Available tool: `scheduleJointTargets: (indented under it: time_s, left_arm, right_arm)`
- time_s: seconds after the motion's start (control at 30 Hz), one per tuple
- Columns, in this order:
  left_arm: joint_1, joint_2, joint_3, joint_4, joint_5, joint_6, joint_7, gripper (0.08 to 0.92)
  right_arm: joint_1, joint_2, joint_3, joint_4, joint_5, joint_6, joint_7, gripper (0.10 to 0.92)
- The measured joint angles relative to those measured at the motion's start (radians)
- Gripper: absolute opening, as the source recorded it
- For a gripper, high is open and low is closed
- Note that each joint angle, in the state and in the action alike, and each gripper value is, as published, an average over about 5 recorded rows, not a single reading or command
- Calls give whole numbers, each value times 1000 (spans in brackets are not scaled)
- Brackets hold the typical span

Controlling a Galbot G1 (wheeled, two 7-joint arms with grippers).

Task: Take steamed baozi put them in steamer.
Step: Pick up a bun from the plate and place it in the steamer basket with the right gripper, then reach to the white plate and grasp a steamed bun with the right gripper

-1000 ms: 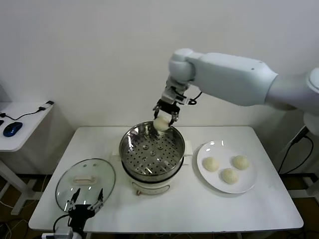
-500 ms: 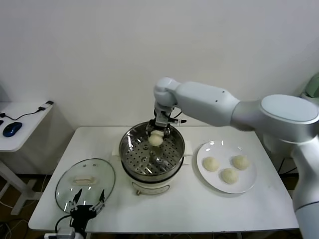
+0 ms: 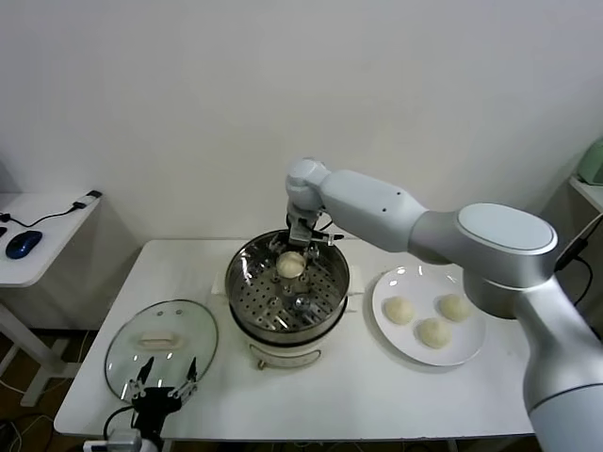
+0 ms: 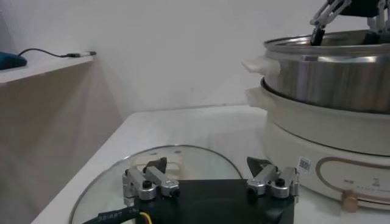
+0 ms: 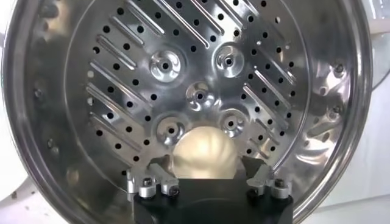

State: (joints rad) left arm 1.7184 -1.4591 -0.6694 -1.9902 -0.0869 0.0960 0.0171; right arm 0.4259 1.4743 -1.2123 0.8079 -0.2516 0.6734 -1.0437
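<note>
The right hand (image 3: 291, 252) reaches down into the steamer (image 3: 287, 288) at its far side, with the arm stretching in from the right. In the right wrist view its two fingers (image 5: 150, 182) stand spread apart on either side of one steamed baozi (image 5: 203, 154), with a small gap showing on each side, so the bun appears released rather than gripped. That bun rests on the perforated tray floor near the far wall of the pot. The steamer, a shiny steel pot on a cream-white base, stands at the middle of the white tabletop (image 3: 377, 386).

Three more baozi (image 3: 432, 331) lie on a white plate (image 3: 388, 331) just to the right of the steamer, none touching the others.

The left hand (image 3: 162, 384) hangs low at the front left edge of the tabletop, over the near rim of a round glass lid (image 3: 132, 356) that lies flat there. Its fingers (image 4: 147, 184) are wide apart and hold nothing.
</note>
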Motion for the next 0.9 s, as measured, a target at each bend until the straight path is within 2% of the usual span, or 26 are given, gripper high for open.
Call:
scheduleJointTargets:
  time_s: [0.2, 0.4, 0.63, 0.9]
  left_arm:
    - [5, -4, 6, -7, 5, -1, 2, 823]
    - [3, -9, 10, -15, 12, 0, 7, 823]
    - [9, -11, 5, -21, 13, -3, 6, 823]
    - [11, -15, 0, -23, 13, -6, 5, 823]
  right_arm:
    - [72, -43, -38, 49, 133, -19, -50, 823]
    - [211, -138, -133, 120, 368, -81, -107, 823]
    - [355, -324, -303, 198, 610, -252, -122, 823]
    - [385, -556, -458, 321, 726, -474, -54, 823]
